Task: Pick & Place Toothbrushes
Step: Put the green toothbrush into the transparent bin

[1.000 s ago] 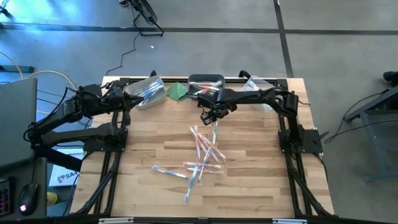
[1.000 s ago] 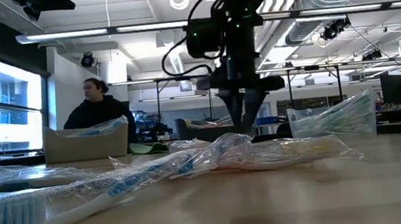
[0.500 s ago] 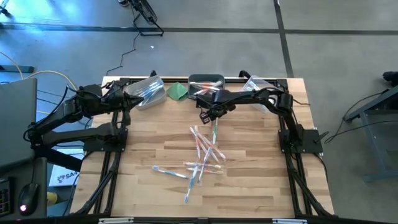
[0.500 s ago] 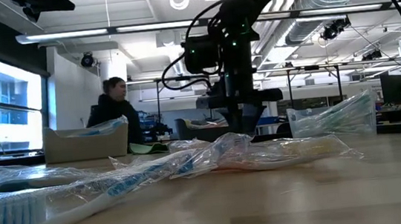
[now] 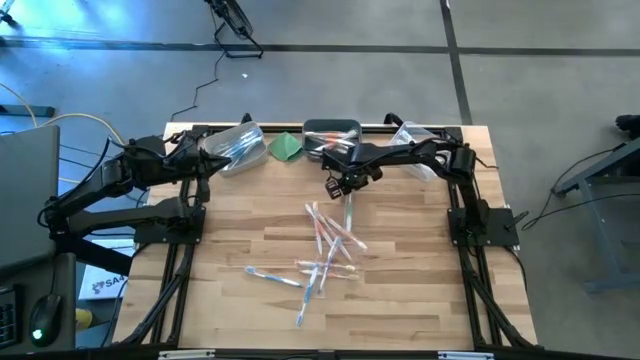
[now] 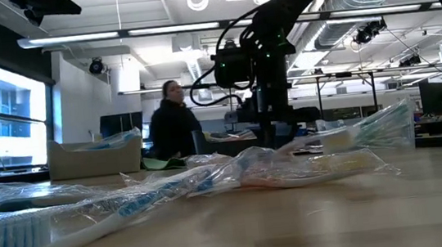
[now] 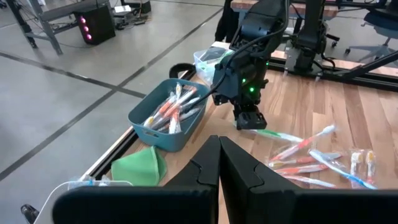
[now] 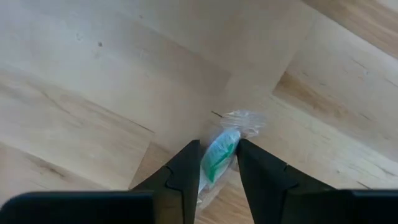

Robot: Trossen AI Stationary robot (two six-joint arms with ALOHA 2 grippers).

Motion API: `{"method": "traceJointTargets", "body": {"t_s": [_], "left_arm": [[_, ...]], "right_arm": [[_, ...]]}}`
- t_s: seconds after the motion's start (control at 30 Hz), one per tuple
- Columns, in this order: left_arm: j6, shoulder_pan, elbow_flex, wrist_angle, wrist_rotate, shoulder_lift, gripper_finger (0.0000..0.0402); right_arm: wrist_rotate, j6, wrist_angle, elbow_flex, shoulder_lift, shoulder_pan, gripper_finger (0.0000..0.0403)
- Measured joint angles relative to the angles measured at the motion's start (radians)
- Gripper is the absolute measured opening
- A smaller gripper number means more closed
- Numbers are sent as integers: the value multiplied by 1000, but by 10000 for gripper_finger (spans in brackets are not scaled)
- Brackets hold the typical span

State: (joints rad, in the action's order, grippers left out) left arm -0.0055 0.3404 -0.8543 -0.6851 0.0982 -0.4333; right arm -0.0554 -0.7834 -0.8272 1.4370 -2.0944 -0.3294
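- Toward the far middle of the table (image 5: 400,300), the right gripper (image 5: 344,186) points down with its fingers (image 8: 184,171) closed to a narrow gap around the green-headed toothbrush (image 8: 217,155), still in its clear wrapper.
- Loose toothbrushes (image 5: 325,250) lie scattered at the table's centre, just beside that gripper.
- More fill the blue bin (image 7: 169,112) at the far edge, beside a green cloth (image 5: 285,146).
- Left gripper (image 7: 219,163) is parked at the far left corner, fingers fully together, empty.

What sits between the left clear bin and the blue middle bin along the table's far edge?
A folded green cloth lies between the clear bin and the blue bin; the high view shows it.
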Motion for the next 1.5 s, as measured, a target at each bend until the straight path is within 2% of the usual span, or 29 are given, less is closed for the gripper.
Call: {"method": "traceJointTargets", "body": {"t_s": [0.4, 0.8, 0.93, 1.5], "left_arm": [[-5, 0, 0, -1, 0, 0, 0], [-5, 0, 0, 0, 0, 0, 0], [-5, 0, 0, 0, 0, 0, 0], [-27, 0, 0, 0, 6, 0, 0]], "right_arm": [[10, 9, 36, -2, -2, 2, 32], [30, 55, 112, -7, 30, 2, 13], [-9, 82, 152, -9, 70, 2, 1], [-78, 231, 297, -6, 287, 4, 2]]}}
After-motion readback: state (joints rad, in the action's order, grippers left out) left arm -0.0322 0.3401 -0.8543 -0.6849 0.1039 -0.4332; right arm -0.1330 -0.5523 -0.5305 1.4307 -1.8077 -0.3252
